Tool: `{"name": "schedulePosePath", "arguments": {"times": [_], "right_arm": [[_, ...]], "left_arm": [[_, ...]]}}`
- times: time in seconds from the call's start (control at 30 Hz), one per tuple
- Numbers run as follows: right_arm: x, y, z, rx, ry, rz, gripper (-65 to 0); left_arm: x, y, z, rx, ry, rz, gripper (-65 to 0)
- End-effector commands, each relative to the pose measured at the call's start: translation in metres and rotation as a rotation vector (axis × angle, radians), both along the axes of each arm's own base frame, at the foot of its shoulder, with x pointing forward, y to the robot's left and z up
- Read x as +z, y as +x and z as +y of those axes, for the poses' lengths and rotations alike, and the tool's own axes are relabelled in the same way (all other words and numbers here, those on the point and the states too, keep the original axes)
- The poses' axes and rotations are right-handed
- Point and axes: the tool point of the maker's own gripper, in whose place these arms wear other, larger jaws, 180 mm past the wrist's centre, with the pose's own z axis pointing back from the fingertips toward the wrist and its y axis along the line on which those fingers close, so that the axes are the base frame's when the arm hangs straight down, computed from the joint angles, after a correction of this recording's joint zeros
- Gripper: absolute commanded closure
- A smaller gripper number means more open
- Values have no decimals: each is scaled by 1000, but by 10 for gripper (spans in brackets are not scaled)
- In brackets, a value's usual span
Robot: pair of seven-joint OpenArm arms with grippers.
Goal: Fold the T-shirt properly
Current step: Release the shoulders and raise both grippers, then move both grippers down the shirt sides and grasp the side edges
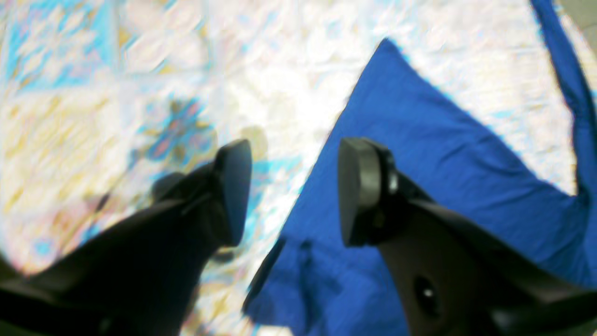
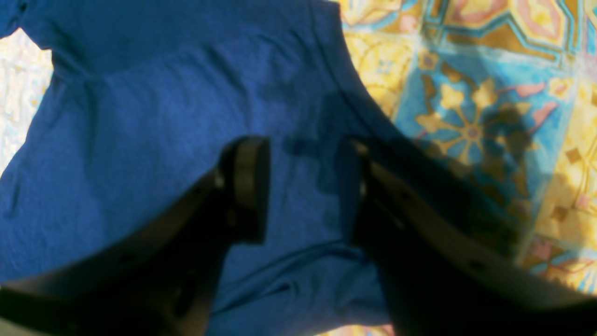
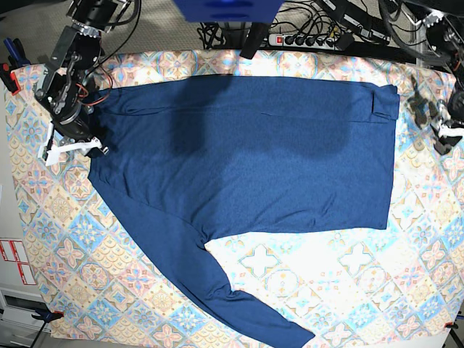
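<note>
The T-shirt (image 3: pixel 246 159) lies spread flat across the table, dark navy, with one long sleeve (image 3: pixel 210 275) trailing toward the front edge. At its left end my right gripper (image 3: pixel 72 147) hovers open. In the right wrist view that gripper (image 2: pixel 298 186) stands over the blue fabric (image 2: pixel 140 140), just inside the shirt's edge, with nothing between its fingers. My left gripper (image 3: pixel 444 130) is beyond the shirt's right end. In the left wrist view the left gripper (image 1: pixel 294 191) is open and empty, straddling the edge of a shirt corner (image 1: pixel 419 154), blurred.
A pastel tile-patterned tablecloth (image 3: pixel 348 275) covers the table under the shirt. A power strip with cables (image 3: pixel 312 36) runs along the back edge. A blue object (image 3: pixel 228 9) hangs over the top middle.
</note>
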Motion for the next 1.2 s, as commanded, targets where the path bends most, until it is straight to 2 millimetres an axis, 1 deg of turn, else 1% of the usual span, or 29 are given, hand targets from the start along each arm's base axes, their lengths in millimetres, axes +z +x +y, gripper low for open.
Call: {"name": "schedulePosePath", "arguments": {"times": [0.0,0.1,0.17,0.23,0.27,0.3,0.37,0.43,0.47,0.5,0.53,0.6,0.63,0.77,0.87,0.97,1.1,1.17], "right_arm": [[11,8,-4,1,-15,-44,-232],[10,11,4,28,-13,-42,-232],[9,15,14,58,-7,-42,-232],[15,26,22,84,-5,-63,-232],[20,35,27,96,-3,-81,-232],[21,38,28,102,-2,-86,-232],[19,41,32,115,-8,-78,-232],[15,41,36,136,-27,-61,-232],[16,43,40,153,-34,-60,-232],[19,50,45,169,-43,-70,-233],[22,55,50,187,-48,-77,-234],[21,58,57,216,-71,-70,-234],[21,59,60,231,-81,-67,-234],[21,63,72,276,-98,-65,-234],[21,63,78,293,-98,-67,-234],[23,64,80,297,-98,-72,-234],[23,64,80,298,-98,-73,-234],[24,64,80,297,-98,-75,-234]], "left_arm": [[22,13,6,-7,40,-61,-298],[33,31,5,-5,33,-113,-298],[33,39,7,5,30,-120,-298],[28,57,6,-1,23,-111,-298],[22,67,4,-3,12,-100,-298],[18,73,5,1,6,-90,-298],[3,87,6,10,-19,-55,-298],[-13,106,3,11,-65,-21,-298],[-24,113,1,15,-97,2,-298],[-32,121,-1,20,-123,16,-298],[-39,129,-2,30,-143,19,-298],[-48,143,-3,51,-159,23,-298],[-56,148,-5,53,-163,33,-298],[-79,174,-30,-9,-128,73,-298],[-94,179,-40,-29,-96,85,-298],[-101,185,-47,-43,-74,80,-298],[-118,180,-53,-37,-92,108,-298],[-119,180,-51,-29,-85,97,-298]]}}
